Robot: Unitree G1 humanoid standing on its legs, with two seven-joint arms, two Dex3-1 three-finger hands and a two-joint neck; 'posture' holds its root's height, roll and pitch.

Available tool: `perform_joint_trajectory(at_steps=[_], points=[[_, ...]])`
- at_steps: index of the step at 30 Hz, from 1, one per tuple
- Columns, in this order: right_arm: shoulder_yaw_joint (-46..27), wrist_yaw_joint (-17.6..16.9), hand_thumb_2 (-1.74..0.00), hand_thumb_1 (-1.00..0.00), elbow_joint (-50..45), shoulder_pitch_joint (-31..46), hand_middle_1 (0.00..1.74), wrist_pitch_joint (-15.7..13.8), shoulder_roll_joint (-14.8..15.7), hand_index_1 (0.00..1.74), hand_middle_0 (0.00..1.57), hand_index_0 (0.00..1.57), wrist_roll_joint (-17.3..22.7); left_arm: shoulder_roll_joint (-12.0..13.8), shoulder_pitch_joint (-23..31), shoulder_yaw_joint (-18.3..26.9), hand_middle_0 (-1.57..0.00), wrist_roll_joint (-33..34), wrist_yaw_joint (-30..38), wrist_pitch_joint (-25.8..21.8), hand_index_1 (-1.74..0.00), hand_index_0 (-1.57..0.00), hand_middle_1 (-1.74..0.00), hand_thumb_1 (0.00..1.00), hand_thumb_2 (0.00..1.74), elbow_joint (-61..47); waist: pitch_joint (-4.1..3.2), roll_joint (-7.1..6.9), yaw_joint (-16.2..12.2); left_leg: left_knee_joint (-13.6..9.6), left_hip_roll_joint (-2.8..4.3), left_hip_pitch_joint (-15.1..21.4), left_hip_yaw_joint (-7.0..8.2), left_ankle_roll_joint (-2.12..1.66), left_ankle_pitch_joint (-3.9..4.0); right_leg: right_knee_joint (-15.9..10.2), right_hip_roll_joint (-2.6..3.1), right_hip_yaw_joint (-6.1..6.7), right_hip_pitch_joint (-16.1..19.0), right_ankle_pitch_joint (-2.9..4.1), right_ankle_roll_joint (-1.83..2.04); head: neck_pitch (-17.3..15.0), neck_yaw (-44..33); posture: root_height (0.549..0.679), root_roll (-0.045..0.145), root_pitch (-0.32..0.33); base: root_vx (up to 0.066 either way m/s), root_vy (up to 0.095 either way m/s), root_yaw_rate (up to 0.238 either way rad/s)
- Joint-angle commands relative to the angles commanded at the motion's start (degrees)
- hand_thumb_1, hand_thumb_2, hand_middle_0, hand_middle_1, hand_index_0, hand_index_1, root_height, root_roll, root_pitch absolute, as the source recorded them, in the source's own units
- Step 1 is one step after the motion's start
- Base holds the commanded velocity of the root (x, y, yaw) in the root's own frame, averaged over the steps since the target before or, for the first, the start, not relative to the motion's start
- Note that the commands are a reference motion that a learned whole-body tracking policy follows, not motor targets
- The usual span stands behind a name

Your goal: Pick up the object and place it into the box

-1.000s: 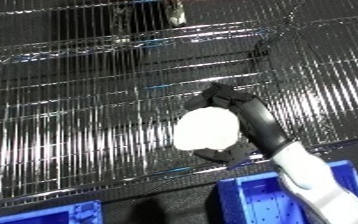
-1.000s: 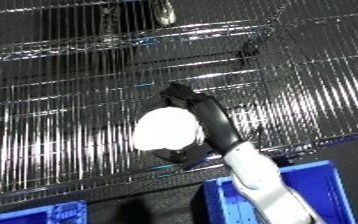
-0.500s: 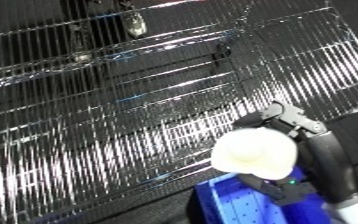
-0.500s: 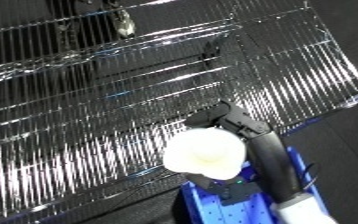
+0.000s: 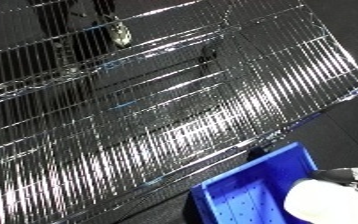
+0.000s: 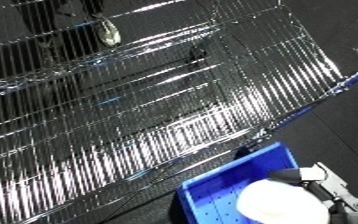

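Note:
A white rounded object hangs over the open blue bin at the lower right. My right hand is curled round its far side, with dark fingers and a silver wrist showing beside it. The object covers much of the bin's inside. The left eye view shows the same object and the bin's rim against the frame's corner. My left hand appears in neither view.
A chrome wire shelf fills most of the view, its front edge just above the bin. A person's pale shoe shows through the wires at the back. Dark floor lies right of the shelf.
My right hand has carried the white object off the shelf, down and right, to above the blue bin. The camera has also swung, tilting the shelf in the picture.

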Motion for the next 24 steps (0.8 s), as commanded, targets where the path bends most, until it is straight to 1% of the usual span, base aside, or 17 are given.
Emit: perform_joint_trajectory(at_steps=[1, 3, 5, 6, 8, 11, 12, 15, 18, 21, 24], points=[[0.15, 0.63, -1.48, -0.85, 1.65, 0.25, 1.48, -0.05, 0.53, 1.48, 1.33, 1.33, 0.46, -0.07, 0.1, -0.14, 0.0, -0.01, -0.04, -0.1, 0.0, 0.0, 0.0, 0.0, 0.0, 0.15, 0.0, 0.1, -0.14, 0.12, -0.06, 0.04, 0.02, 0.0, -0.06, 0.12, -0.01, 0.05, 0.0, -0.04, -0.06, -0.9, 0.78, 0.643, 0.053, 0.069, -0.027, -0.004, -0.103], [0.5, 2.04, -1.48, -0.85, 5.4, 0.76, 1.48, 0.79, 1.27, 1.48, 1.33, 1.33, 2.06, -0.24, 0.1, -0.65, 0.0, -0.25, 0.05, -0.32, 0.0, 0.0, 0.0, 0.0, 0.0, 0.49, 0.0, 0.38, -0.29, 0.31, -0.25, 0.22, 0.04, 0.03, -0.21, 0.31, -0.08, 0.17, 0.1, -0.11, -0.19, -4.02, 3.83, 0.643, 0.055, 0.064, -0.023, 0.005, -0.084], [1.05, 3.77, -1.48, -0.85, 10.18, 0.72, 1.48, 1.91, 1.31, 1.48, 1.33, 1.33, 3.66, -0.35, -0.23, -1.53, 0.0, -0.75, 0.3, -0.47, 0.0, 0.0, 0.0, 0.0, 0.0, 0.82, 0.0, 0.77, -0.23, 0.39, -0.51, 0.56, 0.02, 0.04, -0.38, 0.21, -0.18, 0.27, 0.38, -0.12, -0.35, -7.45, 6.85, 0.643, 0.058, 0.059, -0.023, 0.016, -0.041], [1.48, 4.96, -1.48, -0.85, 12.99, 0.43, 1.48, 2.42, 1.16, 1.48, 1.33, 1.33, 5.08, -0.4, -0.49, -2.07, 0.0, -1.07, 0.44, -0.51, 0.0, 0.0, 0.0, 0.0, 0.0, 1.01, 0.0, 1.0, -0.15, 0.36, -0.66, 0.78, 0.0, 0.03, -0.42, 0.07, -0.25, 0.31, 0.58, -0.08, -0.45, -8.76, 7.97, 0.644, 0.06, 0.057, -0.021, 0.025, -0.019], [2.63, 7.59, -1.48, -0.85, 19.25, -0.73, 1.48, 3.37, 0.9, 1.48, 1.33, 1.33, 8.36, -0.45, -1.02, -3.19, 0.0, -1.61, 0.59, -0.55, 0.0, 0.0, 0.0, 0.0, 0.0, 1.4, 0.0, 1.5, 0.16, 0.24, -1.02, 1.24, -0.14, -0.04, -0.43, -0.22, -0.33, 0.4, 1.0, 0.02, -0.68, -12.78, 12.5, 0.644, 0.063, 0.051, -0.018, 0.025, 0.01], [4.7, 11.25, -1.48, -0.85, 28.54, -3.02, 1.48, 4.53, 0.69, 1.48, 1.33, 1.33, 12.51, -0.23, -1.89, -4.77, 0.0, -2.35, 0.34, -0.41, 0.0, 0.0, 0.0, 0.0, 0.0, 2.16, 0.0, 2.21, 0.7, 0.0, -1.53, 1.84, -0.31, -0.17, -0.37, -0.46, -0.42, 0.45, 1.56, 0.09, -1.03, -15.86, 16.9, 0.645, 0.067, 0.043, -0.01, 0.02, 0.031], [5.33, 12.49, -1.48, -0.85, 31.35, -3.89, 1.48, 4.97, 0.65, 1.48, 1.33, 1.33, 13.52, -0.11, -2.19, -5.24, 0.0, -2.58, 0.11, -0.38, 0.0, 0.0, 0.0, 0.0, 0.0, 2.54, 0.0, 2.41, 0.87, -0.1, -1.68, 2.02, -0.35, -0.21, -0.34, -0.53, -0.45, 0.44, 1.74, 0.08, -1.12, -16.35, 17.98, 0.645, 0.068, 0.04, -0.003, 0.016, 0.038], [6.61, 16.67, -1.22, -0.7, 38.69, -6.23, 1.22, 6.6, 0.77, 1.22, 1.1, 1.1, 15.57, 0.0, -2.93, -6.25, 0.0, -2.76, -0.82, -0.47, 0.0, 0.0, 0.0, 0.0, 0.0, 3.82, 0.0, 2.94, 1.37, -0.38, -2.1, 2.51, -0.45, -0.26, -0.27, -0.68, -0.58, 0.37, 2.22, -0.04, -1.33, -17.41, 20.76, 0.646, 0.072, 0.033, 0.004, 0.016, 0.038], [7.3, 19.64, -0.96, -0.55, 43.87, -7.88, 0.96, 7.52, 0.78, 0.96, 0.86, 0.86, 15.38, -0.11, -3.46, -6.8, 0.0, -2.46, -1.58, -0.47, 0.0, 0.0, 0.0, 0.0, 0.0, 4.59, -0.02, 3.36, 1.83, -0.64, -2.47, 2.89, -0.53, -0.25, -0.21, -0.84, -0.67, 0.29, 2.59, -0.16, -1.45, -18.23, 22.08, 0.646, 0.076, 0.028, 0.013, 0.016, 0.04], [7.85, 20.34, -0.7, -0.4, 47.33, -9.53, 0.7, 7.41, 0.73, 0.7, 0.63, 0.63, 14.47, -0.19, -3.99, -7.32, 0.0, -2.26, -1.92, -0.3, 0.0, 0.0, 0.0, 0.0, 0.0, 4.89, -0.21, 3.61, 2.16, -1.13, -2.8, 3.22, -0.62, -0.28, -0.01, -1.15, -0.67, 0.19, 2.82, -0.1, -1.44, -18.88, 22.45, 0.647, 0.078, 0.026, 0.016, 0.008, 0.053], [8.38, 20.41, -0.44, -0.25, 49.56, -10.97, 0.44, 6.82, 1.0, 0.44, 0.39, 0.39, 13.38, -0.1, -4.31, -7.62, 0.0, -2.24, -2.13, -0.11, 0.0, 0.0, 0.0, 0.0, 0.0, 4.9, -0.52, 3.68, 2.27, -1.62, -3.03, 3.36, -0.69, -0.31, 0.22, -1.39, -0.54, 0.13, 2.81, 0.01, -1.33, -19.39, 22.6, 0.647, 0.078, 0.028, 0.009, 0.002, 0.043]])
